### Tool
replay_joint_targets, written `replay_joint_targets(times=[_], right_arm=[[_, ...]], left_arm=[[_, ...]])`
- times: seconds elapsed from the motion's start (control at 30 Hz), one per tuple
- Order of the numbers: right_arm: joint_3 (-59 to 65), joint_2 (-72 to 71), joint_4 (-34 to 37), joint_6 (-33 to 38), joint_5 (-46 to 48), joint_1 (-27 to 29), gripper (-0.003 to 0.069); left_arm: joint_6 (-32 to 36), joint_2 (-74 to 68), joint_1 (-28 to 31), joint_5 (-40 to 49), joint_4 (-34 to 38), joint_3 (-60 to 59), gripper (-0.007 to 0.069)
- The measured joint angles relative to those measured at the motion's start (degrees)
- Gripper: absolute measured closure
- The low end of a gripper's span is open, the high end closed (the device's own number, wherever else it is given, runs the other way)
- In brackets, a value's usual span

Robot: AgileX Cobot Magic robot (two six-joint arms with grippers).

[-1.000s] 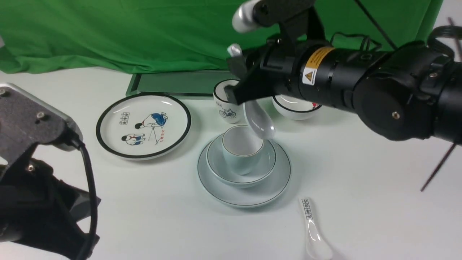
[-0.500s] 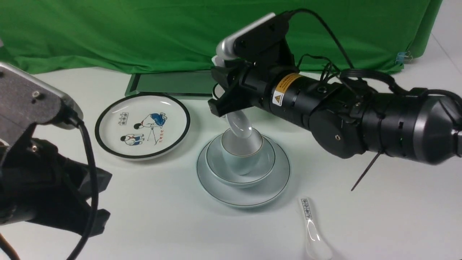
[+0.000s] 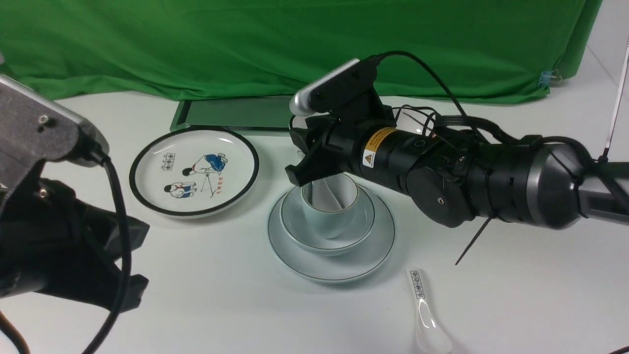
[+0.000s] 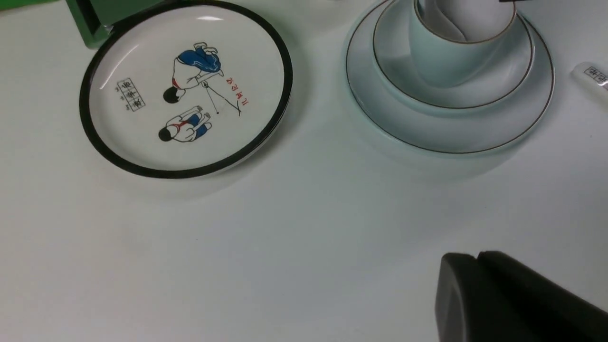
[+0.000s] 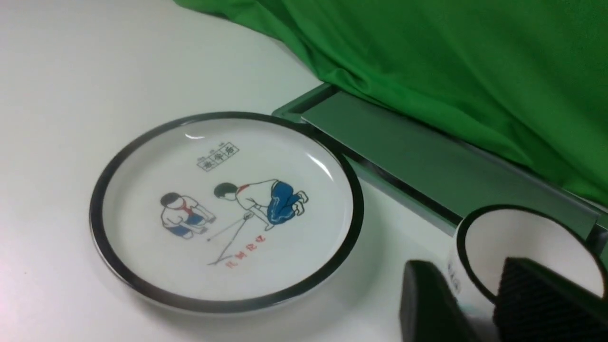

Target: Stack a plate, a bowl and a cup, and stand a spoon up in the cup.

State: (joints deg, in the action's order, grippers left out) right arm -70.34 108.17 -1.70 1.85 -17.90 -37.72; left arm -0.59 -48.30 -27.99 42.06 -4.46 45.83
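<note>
The plate (image 3: 344, 268) lies mid-table with the bowl (image 3: 364, 225) on it and the cup (image 3: 327, 223) standing in the bowl. The plain white spoon (image 3: 324, 192) stands with its scoop inside the cup, and its handle runs up into my right gripper (image 3: 304, 172). That gripper hovers just above the cup's rim, part open at the handle. In the right wrist view its fingertips (image 5: 468, 270) frame a pale blur. The left wrist view shows the stack's cup (image 4: 437, 61) and my left gripper (image 4: 476, 256), which is shut, empty and well short of the stack.
A black-rimmed cartoon plate (image 3: 194, 169) lies left of the stack. A spoon with printed characters (image 3: 427, 314) lies near the front edge. A black-rimmed cup (image 5: 522, 237) stands behind my right gripper. A green tray (image 3: 236, 113) and green cloth are at the back.
My right gripper has come down and to the left with the spoon. The scoop has gone from beside the cup's rim to inside the cup. The left arm barely moved.
</note>
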Motion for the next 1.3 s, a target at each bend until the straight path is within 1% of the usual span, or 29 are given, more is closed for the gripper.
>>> replay_joint_targets(times=[0.17,0.23,0.33,0.37,0.43,0.47,0.5,0.53,0.57,0.63,0.67,0.73,0.77,0.8,0.87,0.9,1.0,1.03,1.07,1.3], right_arm=[[0.00,-3.69,0.00,0.13,4.50,0.00,0.0403],[0.00,-7.86,0.00,0.26,9.64,0.00,0.0405],[0.00,-14.35,0.00,1.73,17.25,0.07,0.0436],[0.00,-14.75,0.00,1.91,17.90,0.06,0.0439],[0.00,-19.92,0.00,3.68,24.15,0.06,0.0470],[0.00,-20.31,0.00,3.98,24.59,0.06,0.0472],[0.60,-23.55,0.00,4.48,27.19,0.06,0.0489],[0.75,-24.43,0.00,4.48,27.38,0.06,0.0491],[2.21,-27.64,0.00,4.66,28.38,0.06,0.0508],[5.47,-32.49,0.05,5.08,28.64,0.06,0.0529],[5.81,-33.46,0.05,5.14,28.64,0.06,0.0533],[10.77,-39.95,0.05,5.20,27.90,0.06,0.0568],[11.59,-40.45,0.05,5.20,27.77,0.06,0.0571],[14.91,-44.99,0.05,5.32,26.77,0.06,0.0603],[17.43,-47.63,0.05,5.32,25.97,0.06,0.0624],[19.84,-51.46,0.05,5.32,25.03,0.06,0.0645],[25.57,-60.08,0.05,5.38,22.65,0.06,0.0649],[26.20,-60.58,0.05,5.38,22.32,0.06,0.0649],[28.37,-64.80,0.05,5.38,21.17,0.06,0.0650],[31.63,-74.34,0.05,5.38,20.42,0.06,0.0646]], left_arm=[[-2.35,3.94,0.00,-0.73,-0.95,-1.75,0.0661],[-3.14,8.75,0.00,-1.06,-1.53,-4.09,0.0661],[-3.58,17.87,0.00,-1.06,-1.61,-8.13,0.0661],[-3.58,17.87,0.00,-1.06,-1.61,-8.40,0.0661],[-3.63,25.68,0.00,-0.79,-1.68,-11.09,0.0661],[-3.63,26.85,0.00,-0.79,-1.68,-11.26,0.0661],[-3.69,30.86,0.00,-0.79,-1.68,-12.28,0.0661],[-3.70,31.94,0.00,-0.79,-1.68,-12.49,0.0661],[-3.75,35.64,0.00,-0.79,-1.88,-13.05,0.0661],[-3.75,40.64,0.00,-0.79,-2.80,-13.57,0.0661],[-3.75,41.02,0.00,-0.79,-3.09,-13.64,0.0661],[-3.75,44.97,0.00,-0.45,-5.01,-13.69,0.0661],[-3.75,45.19,0.00,-0.39,-5.10,-13.69,0.0661],[-3.75,46.77,0.00,0.03,-5.96,-13.69,0.0661],[-3.75,47.18,0.00,0.41,-6.23,-13.69,0.0661],[-3.75,47.25,0.00,1.00,-6.44,-13.69,0.0661],[-3.75,47.25,0.00,1.42,-6.44,-13.71,0.0661],[-3.75,47.25,0.00,1.42,-6.44,-13.71,0.0661],[-3.75,47.25,0.00,1.47,-6.44,-13.71,0.0661],[-3.75,47.25,0.00,1.56,-6.44,-13.71,0.0656]])
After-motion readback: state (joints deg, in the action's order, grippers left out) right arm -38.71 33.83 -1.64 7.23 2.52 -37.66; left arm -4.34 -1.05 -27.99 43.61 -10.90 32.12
